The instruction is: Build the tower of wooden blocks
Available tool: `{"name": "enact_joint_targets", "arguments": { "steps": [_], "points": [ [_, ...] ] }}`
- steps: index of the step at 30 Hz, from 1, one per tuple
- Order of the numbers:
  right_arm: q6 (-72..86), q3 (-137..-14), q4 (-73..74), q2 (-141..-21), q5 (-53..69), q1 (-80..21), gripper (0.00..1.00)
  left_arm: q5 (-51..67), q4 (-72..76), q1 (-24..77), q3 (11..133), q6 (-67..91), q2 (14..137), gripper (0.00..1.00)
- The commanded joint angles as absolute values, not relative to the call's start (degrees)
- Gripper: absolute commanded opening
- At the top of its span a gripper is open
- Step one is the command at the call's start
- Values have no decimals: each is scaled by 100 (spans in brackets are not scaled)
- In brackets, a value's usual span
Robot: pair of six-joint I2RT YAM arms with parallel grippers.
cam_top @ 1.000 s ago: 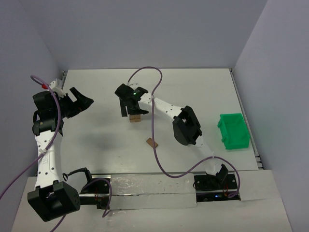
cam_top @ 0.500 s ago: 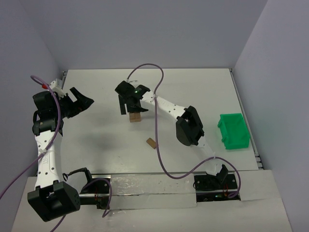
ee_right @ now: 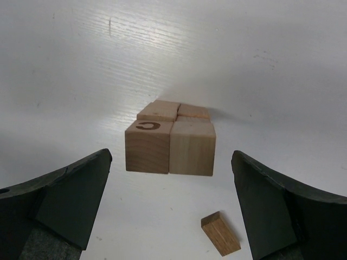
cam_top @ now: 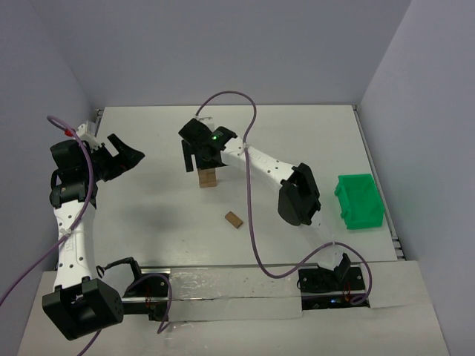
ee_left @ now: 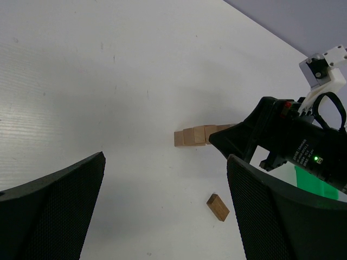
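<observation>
Right gripper (cam_top: 197, 159), spread and empty, over the wood block tower (ee_right: 169, 140): best raised straight, then centred on the loose block (ee_right: 220, 233).

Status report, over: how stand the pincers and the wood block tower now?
Left pincer open, empty, off to the left. Right pincer open, empty, over the wood block tower. One loose block lies apart from it. Nothing blocks the way.

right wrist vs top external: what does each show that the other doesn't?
Right wrist only: seams between blocks of the stack, and a dark curved mark on one block. Top external only: the green bin and the open left gripper. Both: the stack and the loose block lying apart from it.
</observation>
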State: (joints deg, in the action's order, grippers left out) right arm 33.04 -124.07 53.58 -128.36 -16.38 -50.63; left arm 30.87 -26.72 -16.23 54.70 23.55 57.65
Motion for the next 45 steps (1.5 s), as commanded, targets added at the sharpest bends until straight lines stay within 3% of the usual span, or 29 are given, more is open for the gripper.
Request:
{"name": "enact_joint_targets", "arguments": {
  "steps": [1, 7, 10, 16, 20, 25, 29, 34, 45],
  "points": [
    [3189, -12214, 5215, -12122, -1955, -5164, 100, 3224, -2468, -1652, 5484, 2417, 5629, 99],
    [2684, -11984, 5103, -11525, -1692, -5234, 100, 3508, -2549, -1652, 5596, 2111, 5601, 99],
    [1713, -12007, 4956, -11256, -1077, -5131, 100, 4133, -2727, -1652, 5671, 1586, 5623, 99],
    [-760, -11778, 4722, -10596, 2476, -4058, 100, 6006, -3056, -1652, 5649, 740, 5690, 99],
    [-2978, -12779, 6230, -11197, 3825, -3386, 100, 6634, -3576, -1644, 5914, -120, 5954, 98],
    [-5493, -12101, 6339, -11172, 3939, -3278, 99, 6677, -4544, -1635, 6431, -1065, 6446, 99],
    [-6343, -11779, 6178, -11300, 4286, -3276, 99, 6564, -4517, -1635, 6467, -1139, 6461, 99],
    [-6553, -12804, 6702, -12150, 4783, -3296, 98, 6448, -4217, -1635, 6191, -1059, 6206, 99],
    [-6134, -12551, 6012, -12472, 4263, -3665, 98, 6416, -3911, -1635, 5985, -906, 6144, 99]
  ]
}}
